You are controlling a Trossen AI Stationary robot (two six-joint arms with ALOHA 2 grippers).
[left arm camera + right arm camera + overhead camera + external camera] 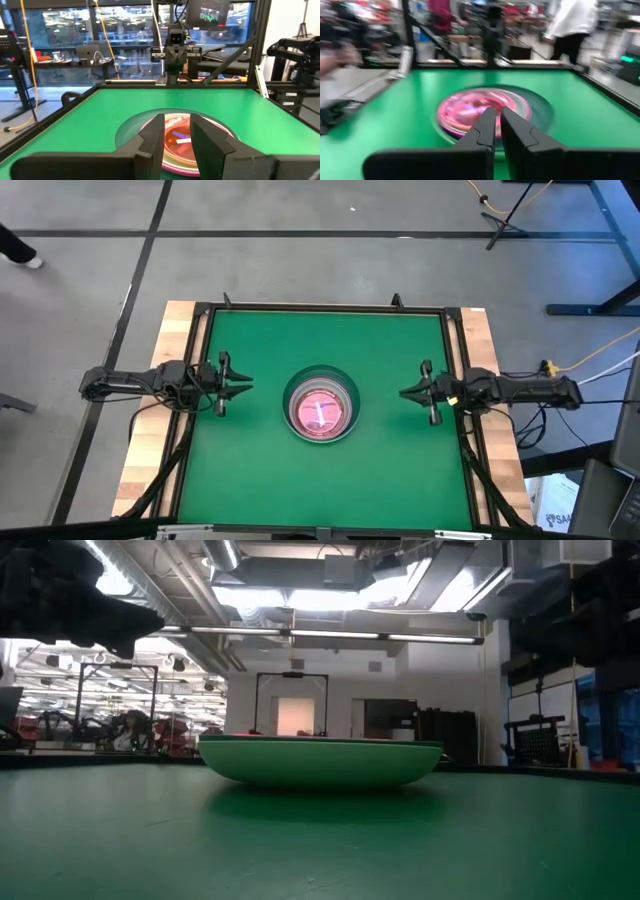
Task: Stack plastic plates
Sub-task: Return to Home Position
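One stack of plastic plates sits in the middle of the green mat. From the side it shows a light green large plate with a dark rim on it. From above, pink and small translucent plates lie nested in it. My left gripper hovers left of the stack with its fingers apart, pointing at it. My right gripper hovers right of the stack, with its fingertips nearly together. Neither touches the plates.
A black rail frames the green mat, with wooden table strips outside it. Bare mat lies all around the stack. A person in white stands in the room beyond the table. The right arm faces my left wrist camera.
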